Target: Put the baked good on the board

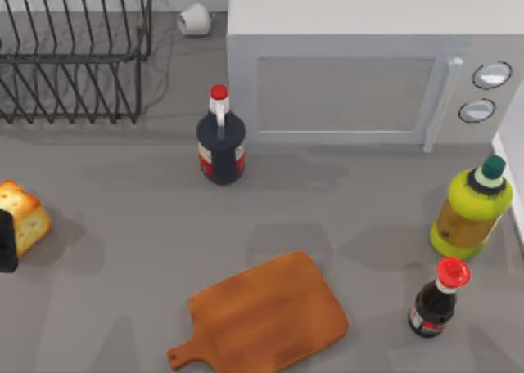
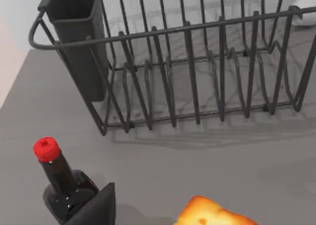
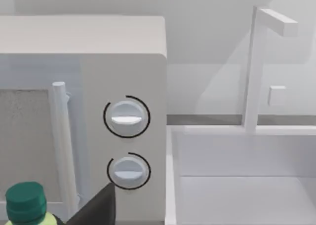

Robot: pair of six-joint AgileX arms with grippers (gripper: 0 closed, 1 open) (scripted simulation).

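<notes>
The baked good is a golden chunk with a toasted crust at the table's far left edge. My left gripper shows as a dark shape right against its near side. In the left wrist view the baked good lies at the bottom edge, to the right of the one dark finger that shows, so the gripper is not around it yet. The board, brown wood with a short handle, lies flat at the front middle. One finger of my right gripper shows far to the side before the microwave.
A red-capped dark bottle stands mid-table, between the baked good and the microwave. A black dish rack fills the back left. A green bottle and a small dark bottle stand right of the board.
</notes>
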